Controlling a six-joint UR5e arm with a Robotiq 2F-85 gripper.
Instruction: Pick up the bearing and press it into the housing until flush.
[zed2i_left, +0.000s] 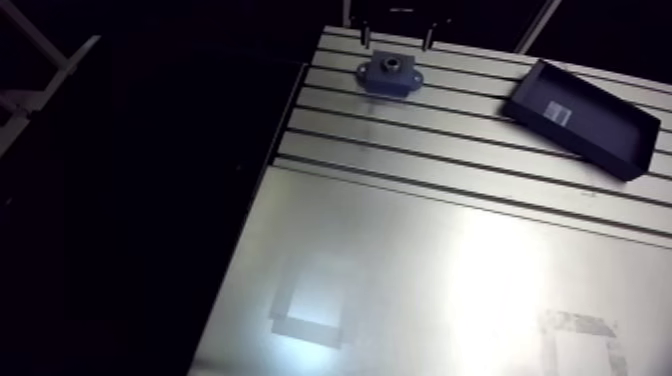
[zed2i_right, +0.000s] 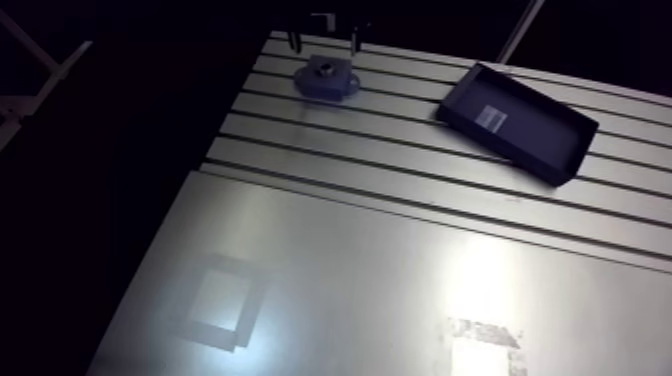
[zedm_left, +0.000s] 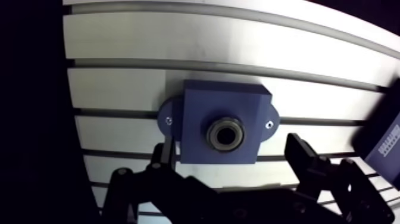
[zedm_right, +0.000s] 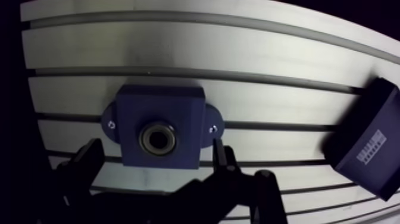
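- As seen in the wrist view, the gripper (zedm_left: 231, 139) is spread wide and holds nothing. Its two dark fingers (zedm_left: 303, 158) stand one on each side of the housing.
- Between the fingers sits the housing (zedm_left: 202, 101), a blue block with a small rounded ear on each of two opposite sides and a screw in each ear.
- One fingertip lies over the edge of one ear, and the other lies just off the opposite ear. Whether either tip touches cannot be told.
- The bearing (zedm_left: 211, 134), a metal ring with a dark hole, is seated in the round bore in the housing's top face. No finger touches it. Whether its face is level with the block cannot be read.
- Under the housing the table (zedm_left: 149, 47) shows pale strips with dark slots between them. The block straddles one slot.
- Off to one side of the housing, apart from it, lies a dark tray (zed2i_left: 600, 130) at an angle to the slots. It has low walls and a small pale label (zed2i_left: 560, 113) on its floor.
- In the arm view the housing stands close to the table's far edge with the fingertips just above it. The tray is on the same slotted part.
- Nearer the arm camera, well away from the housing, the slots give way to a smooth metal plate (zed2i_left: 430, 260) with two taped rectangles, one (zed2i_left: 310, 300) brightly lit and one (zed2i_left: 580, 335) at the frame's edge.
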